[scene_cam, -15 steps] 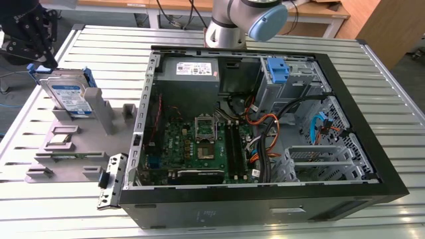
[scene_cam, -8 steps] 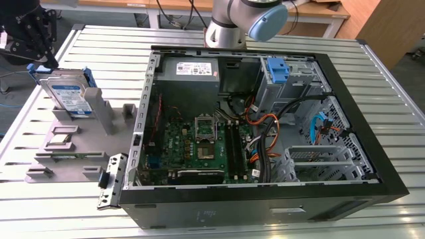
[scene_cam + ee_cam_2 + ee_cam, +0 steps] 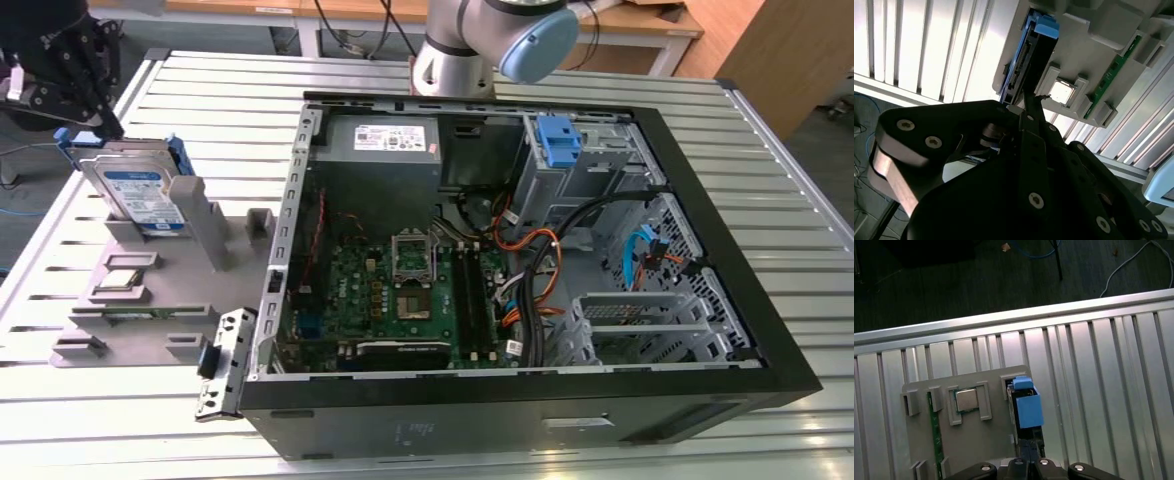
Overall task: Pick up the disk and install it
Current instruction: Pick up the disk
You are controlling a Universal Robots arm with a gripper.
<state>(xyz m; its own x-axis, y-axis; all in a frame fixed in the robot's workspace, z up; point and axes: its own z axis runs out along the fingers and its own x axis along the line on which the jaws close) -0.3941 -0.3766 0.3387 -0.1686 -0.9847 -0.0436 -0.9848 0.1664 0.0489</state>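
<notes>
Pick-up not yet made — the disk [image 3: 138, 192] stands on edge in its grey moulded holder [image 3: 227, 290], out on the slatted metal table.
The black gripper [image 3: 1034, 98] hangs just beside the disk's upper end, fingers [image 3: 1030, 135] drawn together on nothing. Silver slab, glossy white-and-blue label, blue plastic carrier — by my reckoning, lifting it and seating it in the open computer case [image 3: 771, 300] all remains.

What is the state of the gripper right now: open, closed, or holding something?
Gripper: at the end of the disk, which stands on edge in the grey holder; it is closed, holding nothing.
</notes>
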